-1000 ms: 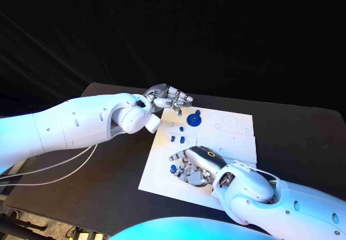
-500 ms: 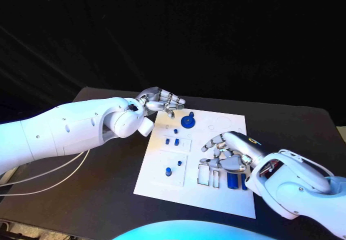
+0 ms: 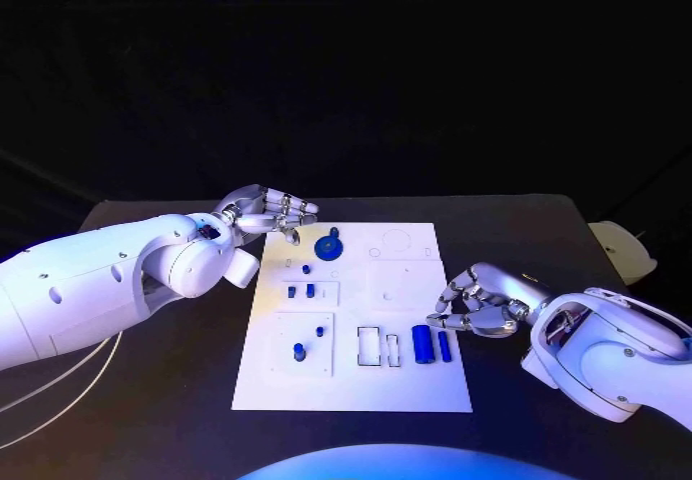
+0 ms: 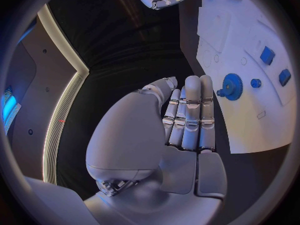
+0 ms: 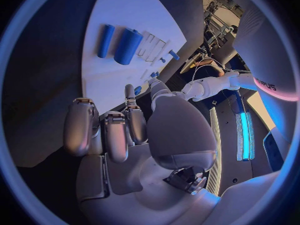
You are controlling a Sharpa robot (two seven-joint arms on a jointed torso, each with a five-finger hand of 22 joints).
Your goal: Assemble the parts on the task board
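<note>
Board [image 3: 433, 385] lies in the middle of the black surface [image 3: 173, 400], and its near half is uncovered now: a second ago the right robot hand [image 3: 480, 305] lay spread over the near-left part, half a second ago it was above the near middle, and now it has drawn off to the right edge, its fingertips still over the board. Its fingers are curled in narrowly with nothing showing between them, so it seems to have come away empty. Closest to it on the board lie a thick cylinder [image 3: 421, 343] and a thin cylinder [image 3: 444, 346], side by side and flat, with two outlined slots [image 3: 368, 346] just to their left. Those slots are both empty. Further left, a peg [image 3: 299, 351] stands in its own panel. Beyond that, toward the middle, two small pegs [image 3: 300, 292] sit side by side, and further on a gear [image 3: 330, 246] rests near the far-left corner. The left robot hand [image 3: 267, 213] stays at that far corner, close to the gear but apart from it, fingers folded in together and holding nothing. With the right robot hand pulled back, the cylinders look like the pieces not yet seated, so I judge the assembly is partly done and a fresh reach is still to come.
</note>
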